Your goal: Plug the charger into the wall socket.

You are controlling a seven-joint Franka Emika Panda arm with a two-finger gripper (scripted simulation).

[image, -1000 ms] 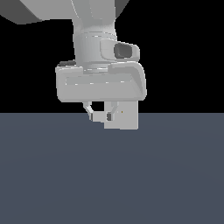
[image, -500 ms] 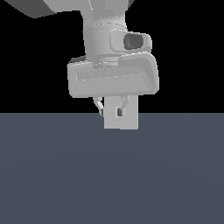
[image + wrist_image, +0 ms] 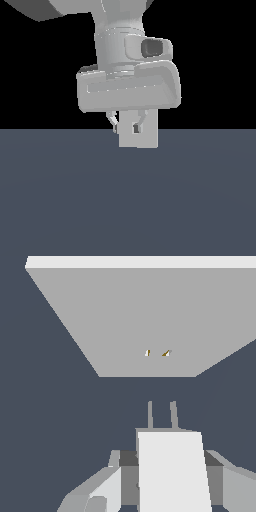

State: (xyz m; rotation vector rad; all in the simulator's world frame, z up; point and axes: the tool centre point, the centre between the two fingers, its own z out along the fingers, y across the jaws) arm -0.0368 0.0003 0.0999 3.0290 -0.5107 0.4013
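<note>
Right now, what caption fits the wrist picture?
Charger held in the jaws, prongs pointing at the wall socket, not yet plugged in.

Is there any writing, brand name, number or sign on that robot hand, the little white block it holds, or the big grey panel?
None: no words, numbers or logos are readable in either view.
The charger, held in the gripper, is plain white, with two bare prongs.
The wall socket is plain grey; its only marks are two tiny yellowish slots at the centre, not text.

1 charger [image 3: 172,466], 1 wall socket [image 3: 150,316], 2 prongs [image 3: 161,415].
</note>
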